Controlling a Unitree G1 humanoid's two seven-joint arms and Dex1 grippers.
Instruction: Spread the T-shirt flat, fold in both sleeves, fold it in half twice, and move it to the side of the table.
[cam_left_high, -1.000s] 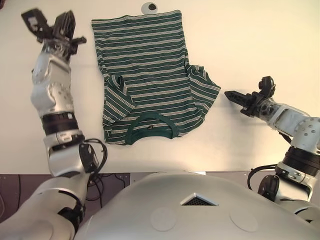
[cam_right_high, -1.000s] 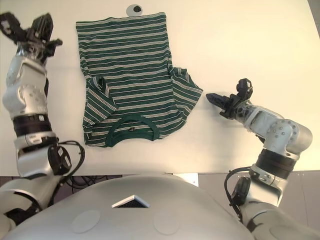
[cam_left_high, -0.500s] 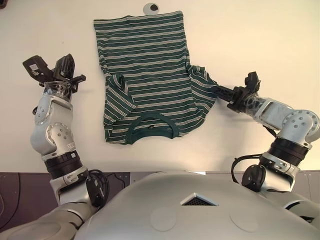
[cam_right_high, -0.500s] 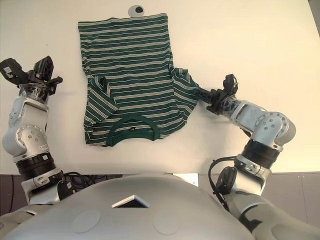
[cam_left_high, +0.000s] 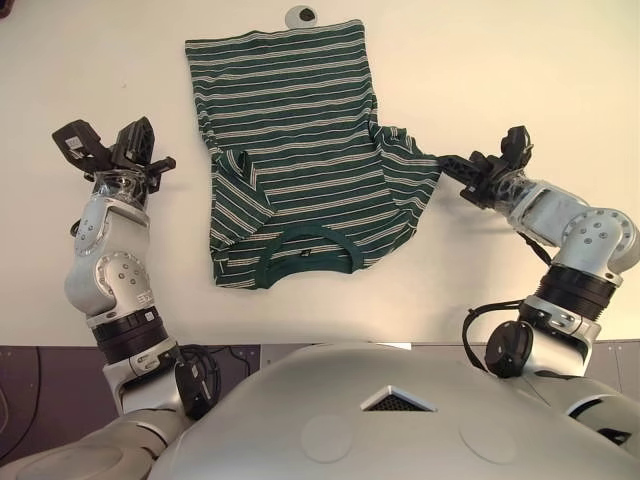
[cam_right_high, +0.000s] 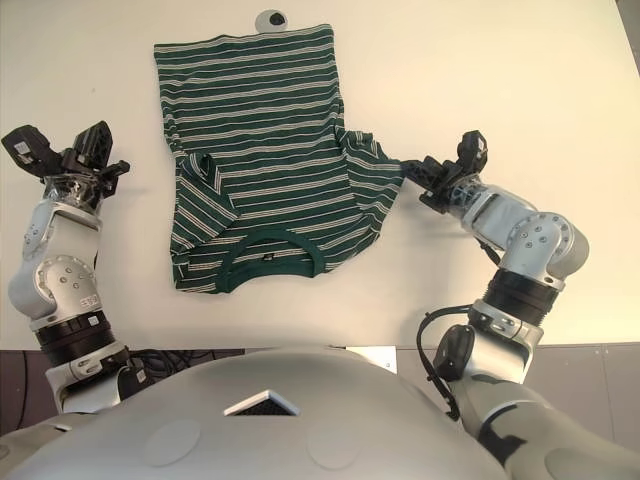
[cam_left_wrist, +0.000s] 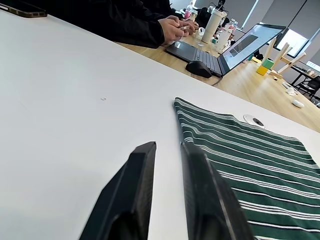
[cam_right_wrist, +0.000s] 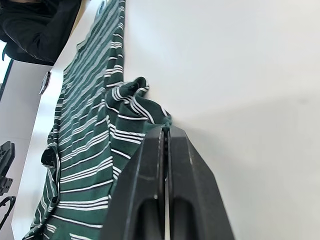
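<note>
The green T-shirt (cam_left_high: 290, 150) with white stripes lies on the white table (cam_left_high: 520, 60), its collar toward me and its hem at the far side. Its left sleeve (cam_left_high: 232, 165) is folded in over the body. My right gripper (cam_left_high: 452, 162) is shut on the tip of the bunched right sleeve (cam_right_wrist: 142, 102), low over the table at the shirt's right edge. My left gripper (cam_left_wrist: 167, 145) hovers left of the shirt, fingers a small gap apart and holding nothing. In the head view the left gripper (cam_left_high: 140, 140) sits level with the shirt's middle.
A small round disc (cam_left_high: 297, 15) lies at the table's far edge, just beyond the hem. Past that edge is a second desk with a laptop (cam_left_wrist: 235, 45), a mouse (cam_left_wrist: 199, 69) and a seated person. A dark phone (cam_left_wrist: 22, 9) lies far left.
My right gripper went to the right sleeve, shut on it and drew its tip outward to the right. My left arm pulled back from the far left corner toward me.
</note>
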